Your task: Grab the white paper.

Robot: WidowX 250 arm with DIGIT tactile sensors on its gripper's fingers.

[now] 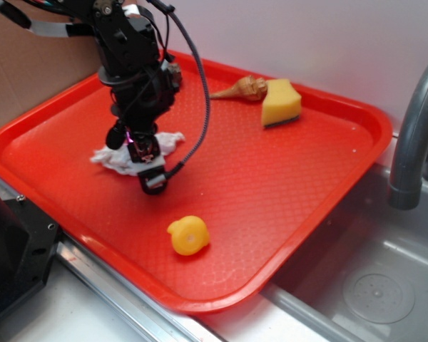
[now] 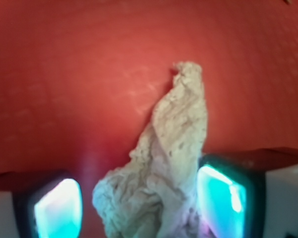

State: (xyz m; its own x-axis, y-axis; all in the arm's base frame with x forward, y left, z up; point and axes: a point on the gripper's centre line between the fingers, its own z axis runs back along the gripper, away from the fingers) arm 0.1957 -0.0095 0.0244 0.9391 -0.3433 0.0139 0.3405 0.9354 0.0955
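The white paper (image 1: 108,158) is a crumpled wad lying on the left part of the red tray (image 1: 271,185). My gripper (image 1: 137,158) has come down over it, with one finger on each side. In the wrist view the white paper (image 2: 174,148) fills most of the space between the two glowing pads, and its twisted tail points away from me. The right pad (image 2: 221,198) touches the wad. A strip of red tray shows between the wad and the left pad (image 2: 57,213). The gripper (image 2: 139,208) is open around the paper.
A yellow sponge (image 1: 280,102) and a brown cone-shaped toy (image 1: 241,89) lie at the tray's far edge. A small yellow toy (image 1: 188,235) sits near the front edge. A grey faucet (image 1: 414,135) and sink (image 1: 371,285) are on the right, and cardboard (image 1: 28,64) is on the left.
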